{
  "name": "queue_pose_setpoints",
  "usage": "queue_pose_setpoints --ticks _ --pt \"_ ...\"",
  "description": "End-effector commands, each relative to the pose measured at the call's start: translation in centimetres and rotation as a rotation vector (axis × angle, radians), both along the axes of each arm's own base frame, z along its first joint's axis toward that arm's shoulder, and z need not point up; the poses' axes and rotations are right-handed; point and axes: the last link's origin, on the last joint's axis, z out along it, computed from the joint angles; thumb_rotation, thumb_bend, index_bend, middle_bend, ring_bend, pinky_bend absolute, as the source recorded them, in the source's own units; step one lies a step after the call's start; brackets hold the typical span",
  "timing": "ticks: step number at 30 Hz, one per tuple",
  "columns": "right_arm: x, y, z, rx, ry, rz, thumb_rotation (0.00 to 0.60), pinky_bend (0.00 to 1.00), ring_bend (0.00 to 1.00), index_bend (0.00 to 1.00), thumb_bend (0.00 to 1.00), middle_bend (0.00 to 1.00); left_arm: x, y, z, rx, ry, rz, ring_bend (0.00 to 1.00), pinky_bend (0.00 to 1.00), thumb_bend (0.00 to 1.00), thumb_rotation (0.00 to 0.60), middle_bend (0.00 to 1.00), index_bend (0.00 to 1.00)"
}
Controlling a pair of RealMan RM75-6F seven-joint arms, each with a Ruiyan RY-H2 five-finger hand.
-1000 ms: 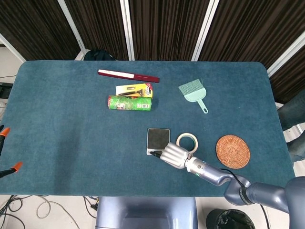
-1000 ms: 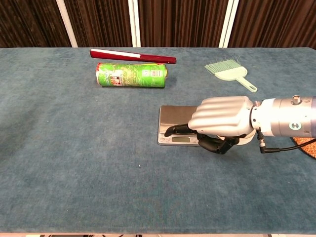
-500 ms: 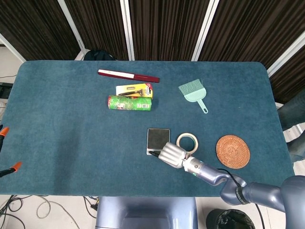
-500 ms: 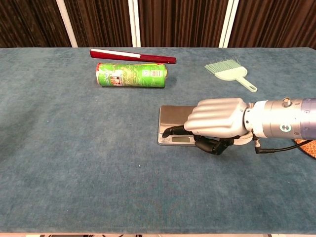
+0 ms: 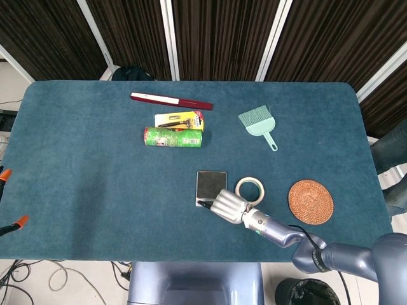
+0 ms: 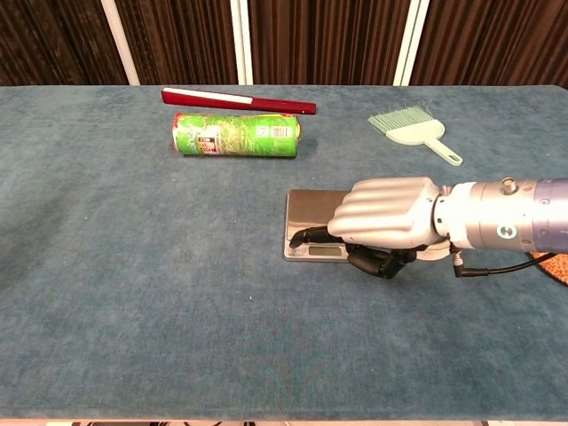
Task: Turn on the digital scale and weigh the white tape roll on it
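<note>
The small digital scale (image 5: 210,184) (image 6: 311,213) lies flat near the table's front middle, its display strip facing me. My right hand (image 5: 227,204) (image 6: 383,216) lies over its front right corner, one dark fingertip (image 6: 300,238) touching the front left corner by the display, the other fingers curled under. The white tape roll (image 5: 250,189) lies flat on the cloth just right of the scale; in the chest view the hand hides nearly all of it. The left hand shows only at the left edge of the head view.
A green can (image 5: 173,137) (image 6: 236,137) lies on its side behind the scale, with a yellow pack (image 5: 180,120) and a dark red bar (image 5: 171,100) (image 6: 237,100) beyond. A mint brush (image 5: 259,122) (image 6: 413,130) sits back right. A woven coaster (image 5: 310,201) lies right of the tape.
My right hand has slid a little to the left over the scale's front edge, its fingertip staying at the front left corner. The tape roll has not moved.
</note>
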Motion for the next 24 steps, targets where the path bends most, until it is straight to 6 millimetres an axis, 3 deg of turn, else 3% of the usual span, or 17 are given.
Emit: queue_pose_setpoints --ticks 1,24 --pt "0.02 0.00 -0.07 -0.002 0.002 0.001 0.600 0.79 0.83 0.09 0.78 0.79 0.00 0.00 0.01 0.001 0.000 0.000 0.00 0.00 0.03 0.600 0.00 0.00" --pt "-0.17 0.23 -0.17 -0.006 0.002 0.000 0.600 0.79 0.83 0.09 0.78 0.79 -0.03 0.03 0.04 0.003 0.001 0.002 0.00 0.00 0.03 0.600 0.00 0.00"
